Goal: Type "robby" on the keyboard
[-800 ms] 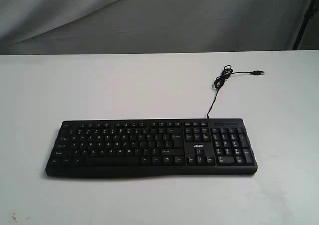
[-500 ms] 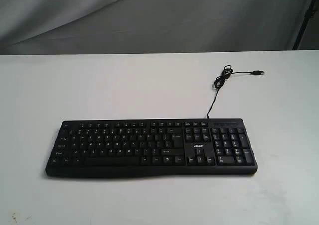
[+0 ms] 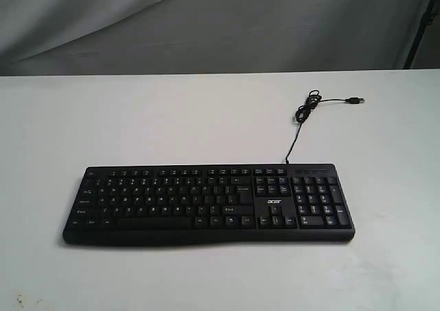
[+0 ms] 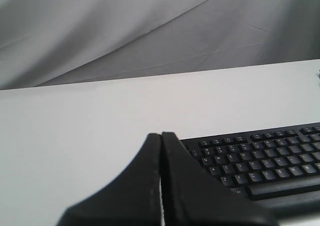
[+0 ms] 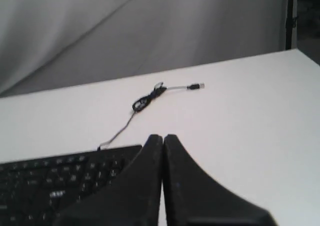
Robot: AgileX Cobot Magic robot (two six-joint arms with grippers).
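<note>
The left gripper [image 4: 161,136] appears only in its own wrist view. Its two black fingers are pressed flat together with nothing between them, and it hangs above the white table [image 3: 172,118] off the letter-key end of the keyboard [image 3: 210,202]. That view takes in the keyboard's letter rows and part of the space bar. It cuts off short of the number pad.

The exterior view alone gives the whole keyboard. It lies flat on the table with its long edge across the frame, keys up. The white acer logo [image 3: 273,201] sits between the letter keys and the number pad [image 3: 320,201]. Behind the keyboard hangs a creased grey cloth [image 3: 206,22].

From the keyboard's back edge above the number pad, a thin black cable [image 3: 297,129] runs away across the table. It bunches into a small knot and ends in a loose USB plug [image 3: 355,100].

The right gripper [image 5: 162,137], seen only from its wrist, is likewise closed on nothing. It hovers by the keyboard's number-pad end, with the cable beyond it.
</note>
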